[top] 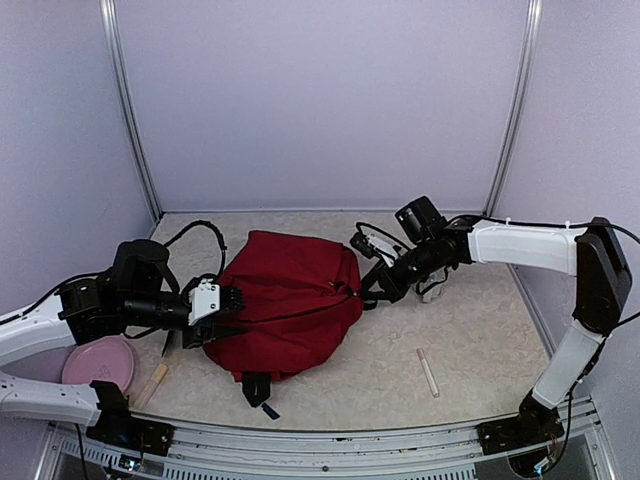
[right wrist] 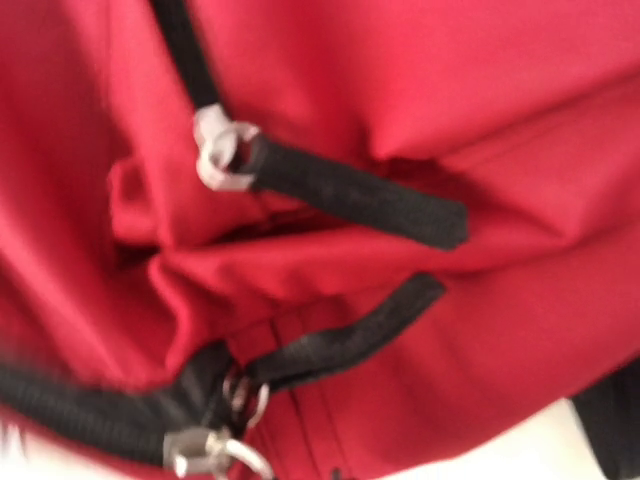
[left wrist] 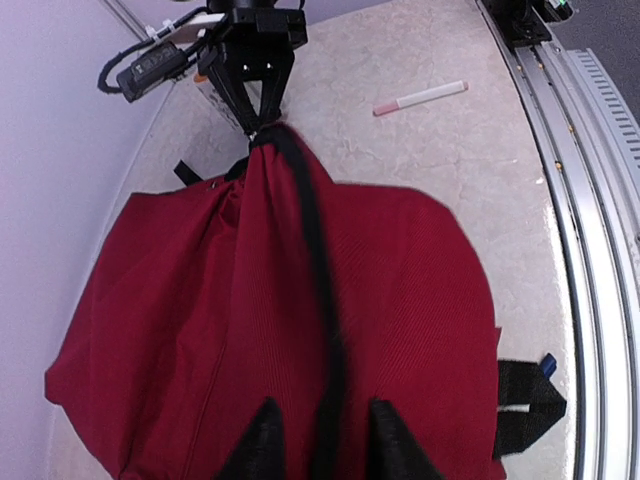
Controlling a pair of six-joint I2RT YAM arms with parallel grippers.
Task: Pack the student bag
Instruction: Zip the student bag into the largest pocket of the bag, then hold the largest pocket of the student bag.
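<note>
Top external: student bag (top: 290, 295) inside table (top: 480, 350) edges.

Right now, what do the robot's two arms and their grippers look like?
The left arm and right arm have white shells with black joints, and black cables loop over their wrists. The left gripper and right gripper each end in two black tapered fingers.

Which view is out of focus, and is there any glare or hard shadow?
Right wrist view: too close to the student bag, soft everywhere, smeared at lower left, metal zipper ring washed out. Left wrist view: mostly sharp. Top external view: even soft light, no glare, only a faint shadow beside the bag.
</note>
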